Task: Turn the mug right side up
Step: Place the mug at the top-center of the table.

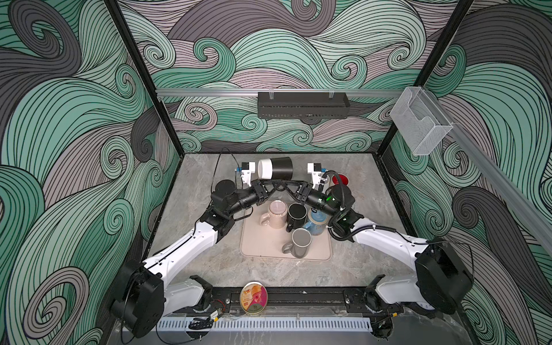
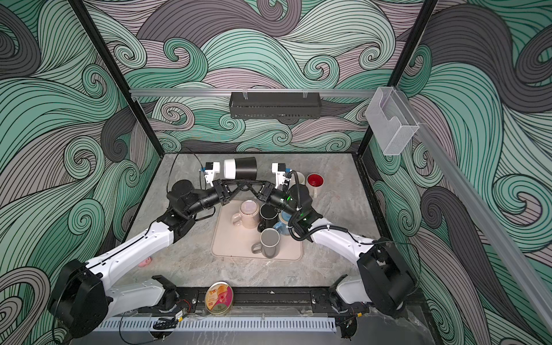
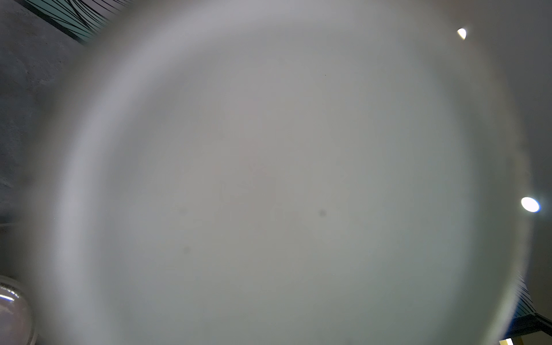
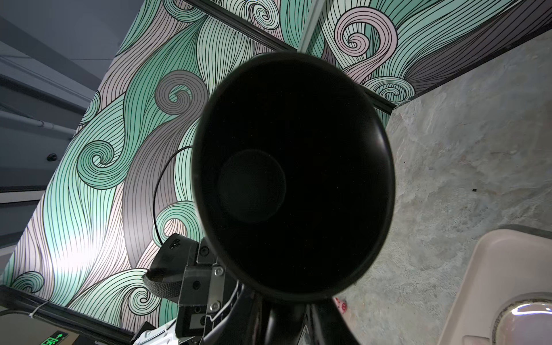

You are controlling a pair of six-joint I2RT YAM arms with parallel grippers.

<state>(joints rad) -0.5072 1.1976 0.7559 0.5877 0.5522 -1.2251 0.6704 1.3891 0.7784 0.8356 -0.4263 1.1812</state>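
Left end effector (image 1: 276, 184) pinching sideways black mug (image 1: 277, 168), empty, right end effector (image 1: 286, 186) state unclear

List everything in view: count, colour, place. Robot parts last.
black ceramic mug with white base: 1, black and white, aloft on its side, back centre
beige rubber mat: 1, beige, table centre
mugs on mat: 4, pink, black, blue, grey
red-lined mug: 1, pale outside, back right
small pink lump: 1, pink, table left
round printed tin: 1, orange-pink, front rail
black wire basket: 1, black, back wall
clear plastic holder: 1, clear, right wall
left gripper: 1, black, shut holding that mug
right gripper: 1, black, alongside
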